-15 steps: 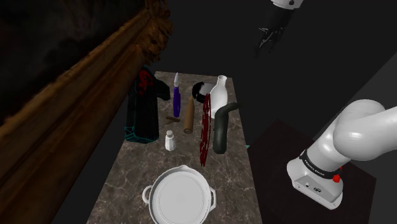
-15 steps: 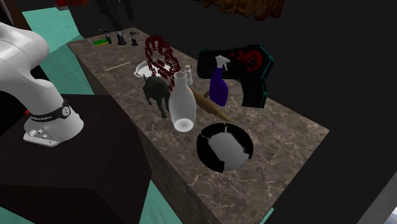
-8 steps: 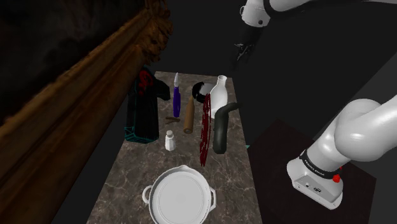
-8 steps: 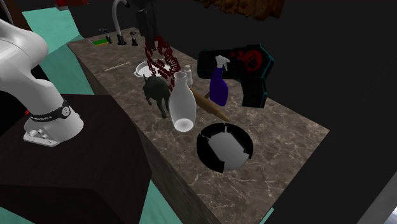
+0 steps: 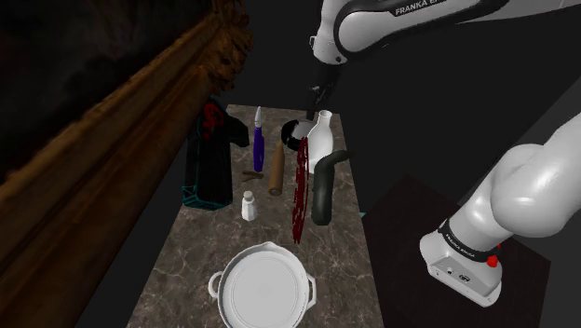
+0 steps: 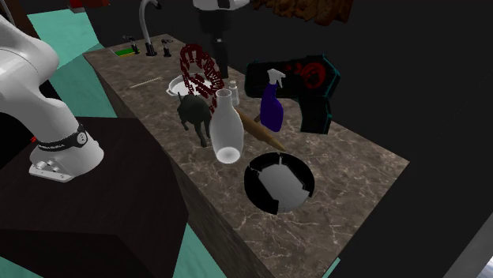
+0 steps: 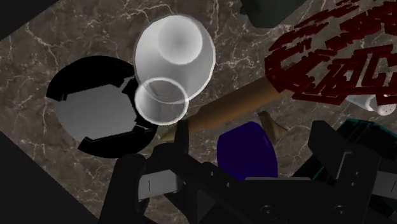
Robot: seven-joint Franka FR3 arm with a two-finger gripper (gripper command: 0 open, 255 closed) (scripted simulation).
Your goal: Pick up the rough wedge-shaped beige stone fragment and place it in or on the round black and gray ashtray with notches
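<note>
Shoulder view: the white Franka arm [image 5: 521, 200] is arched over the marble counter [image 5: 191, 266], and its black gripper [image 5: 315, 99] is held in the air above the counter's far end, over the white vase [image 5: 321, 140]. The round black and grey ashtray [image 5: 293, 129] is seen partly hidden behind that vase. The stone fragment [image 5: 251, 174], a small brown wedge, lies on the counter just beside the wooden rolling pin [image 5: 276, 170], below the blue spray bottle [image 5: 258, 142]; it is well apart from the gripper.

Second exterior view: the gripper [image 6: 221, 61] is shown hanging above the dark red coil [image 6: 199, 71]. The ashtray [image 6: 276, 183] sits alone near the counter's near end, with the vase [image 6: 225, 126], rolling pin [image 6: 261, 130] and spray bottle [image 6: 272, 107] behind it.

Wrist view: the two fingers of the gripper [image 7: 249, 135] are seen spread apart with nothing clasped between them. Below them are found the spray bottle [image 7: 245, 149], the rolling pin [image 7: 235, 108] and the tan stone fragment [image 7: 270, 125], which rests against the rolling pin's side. The notched ashtray [image 7: 95, 111] lies beside the vase [image 7: 175, 57], its grey floor bare. The red coil [image 7: 331, 57] is spread across the counter [image 7: 63, 44] on the vase's other side.
</note>
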